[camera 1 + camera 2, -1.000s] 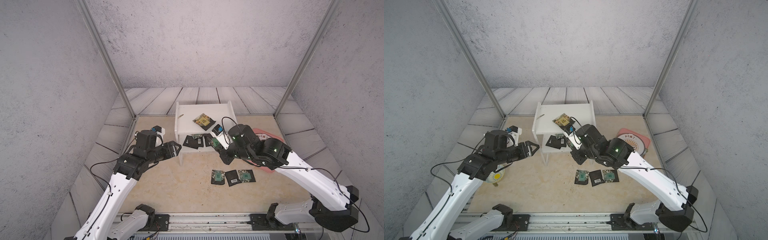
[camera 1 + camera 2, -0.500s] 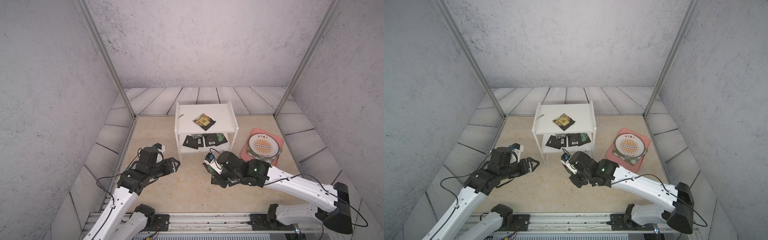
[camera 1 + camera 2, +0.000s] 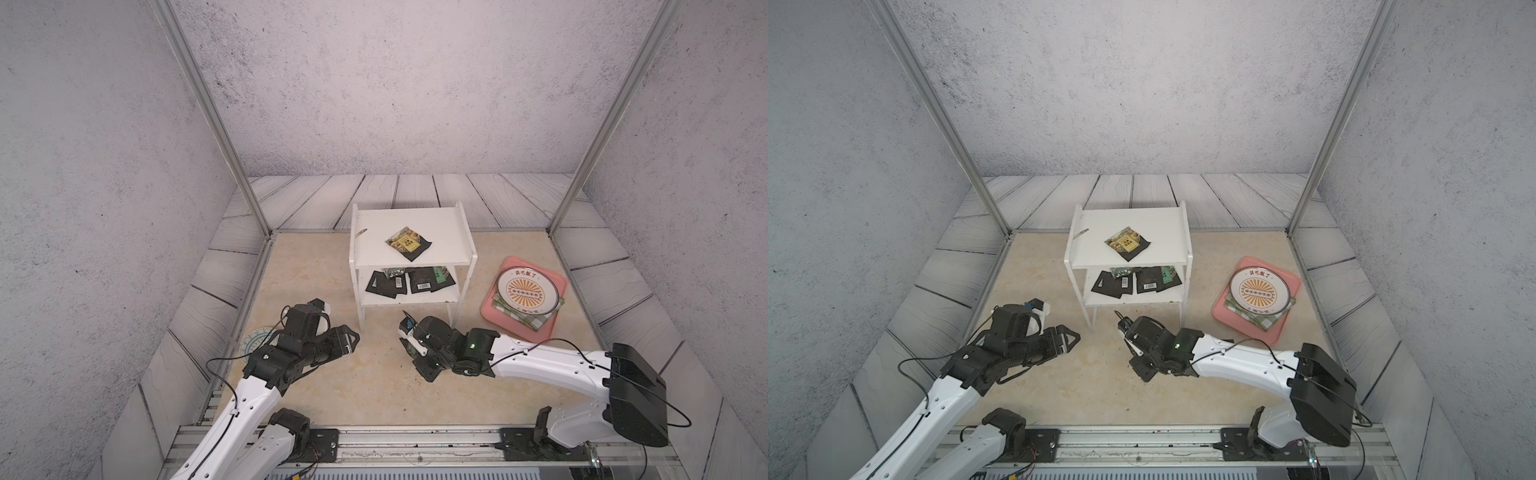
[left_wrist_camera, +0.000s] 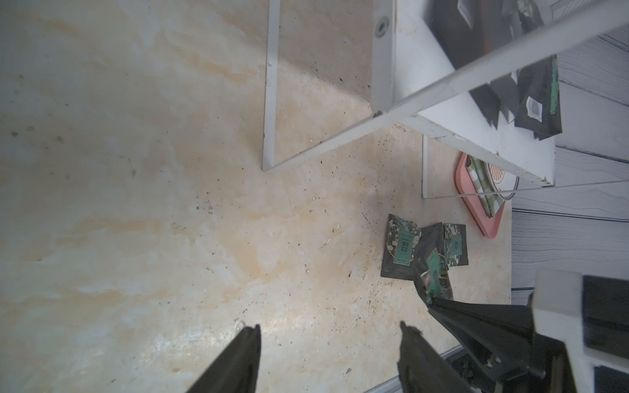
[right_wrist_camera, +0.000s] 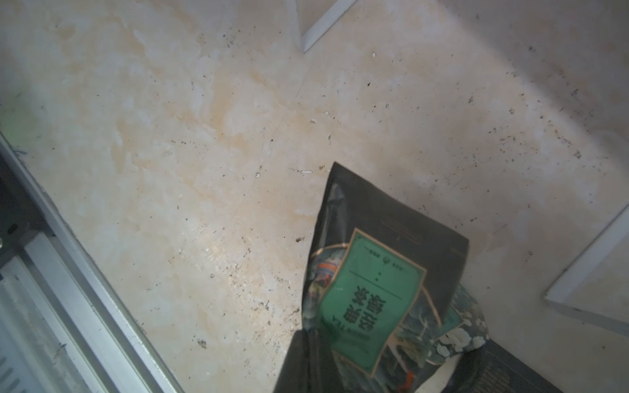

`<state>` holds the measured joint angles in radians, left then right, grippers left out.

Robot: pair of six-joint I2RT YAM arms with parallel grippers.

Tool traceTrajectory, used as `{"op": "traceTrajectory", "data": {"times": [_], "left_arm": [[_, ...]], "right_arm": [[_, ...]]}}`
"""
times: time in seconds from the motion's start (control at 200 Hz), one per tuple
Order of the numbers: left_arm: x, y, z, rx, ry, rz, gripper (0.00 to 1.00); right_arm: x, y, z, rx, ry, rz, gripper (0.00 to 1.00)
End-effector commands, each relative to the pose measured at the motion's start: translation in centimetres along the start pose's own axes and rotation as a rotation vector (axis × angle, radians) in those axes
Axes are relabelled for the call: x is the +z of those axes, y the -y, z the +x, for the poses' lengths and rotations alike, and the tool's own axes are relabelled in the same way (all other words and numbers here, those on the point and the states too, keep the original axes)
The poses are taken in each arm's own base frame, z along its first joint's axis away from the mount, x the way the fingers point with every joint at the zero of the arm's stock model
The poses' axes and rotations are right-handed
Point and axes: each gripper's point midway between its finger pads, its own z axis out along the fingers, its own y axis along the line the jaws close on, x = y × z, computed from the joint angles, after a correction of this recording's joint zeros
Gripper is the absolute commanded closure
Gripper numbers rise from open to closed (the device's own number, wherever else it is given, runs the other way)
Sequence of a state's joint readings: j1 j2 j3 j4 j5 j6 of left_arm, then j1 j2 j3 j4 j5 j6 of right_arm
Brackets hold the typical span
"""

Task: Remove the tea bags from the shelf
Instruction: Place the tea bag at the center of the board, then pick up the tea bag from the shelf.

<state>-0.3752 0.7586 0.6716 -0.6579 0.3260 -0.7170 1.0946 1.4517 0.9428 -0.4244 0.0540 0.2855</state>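
Left wrist view: left gripper wide open, empty; right gripper clamped on black green-labelled tea bag sachet, low over beige tabletop. Loose sachets just beyond tips: release low, beside them. Farther ahead, white 2-tier shelf holds remaining sachets.

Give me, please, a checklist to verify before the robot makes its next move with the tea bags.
1. Right tool grips one green-labelled black tea bag: ok.
2. Held bag is clear of the small white two-tier shelf: ok.
3. Held bag touches the beige tabletop: cannot tell.
4. Loose tea bags lie on the tabletop beside the held bag: ok.
5. Left tool open and empty: ok.
6. Shelf emptied: not ok; one bag on the top board, several bags on the lower board.
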Motion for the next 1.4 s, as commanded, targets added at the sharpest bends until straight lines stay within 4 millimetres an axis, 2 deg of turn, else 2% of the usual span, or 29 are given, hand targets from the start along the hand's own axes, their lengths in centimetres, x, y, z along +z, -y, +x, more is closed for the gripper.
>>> {"op": "traceTrajectory", "data": {"times": [0.0,0.285,0.686,0.966,1.151,1.396], "left_arm": [[0.1,-0.1,-0.3,-0.004,0.017,0.000,0.32],[0.3,-0.2,-0.3,-0.011,0.012,-0.008,0.32],[0.3,-0.2,-0.4,-0.010,0.013,-0.010,0.32],[0.4,-0.1,-0.6,-0.010,0.014,-0.007,0.32],[0.0,0.4,-1.0,-0.002,0.024,0.002,0.32],[-1.4,1.5,-2.1,0.031,0.059,0.008,0.32]], "right_arm": [[1.5,-0.1,-0.4,0.018,0.017,0.005,0.92],[5.0,0.1,0.9,0.032,-0.053,0.030,0.92],[6.9,0.5,1.8,0.025,-0.100,0.061,0.86],[6.0,0.4,1.1,0.016,-0.090,0.057,0.70],[5.0,0.3,0.7,0.011,-0.081,0.055,0.70],[2.0,0.4,-0.5,-0.003,-0.037,0.065,0.68]]}}
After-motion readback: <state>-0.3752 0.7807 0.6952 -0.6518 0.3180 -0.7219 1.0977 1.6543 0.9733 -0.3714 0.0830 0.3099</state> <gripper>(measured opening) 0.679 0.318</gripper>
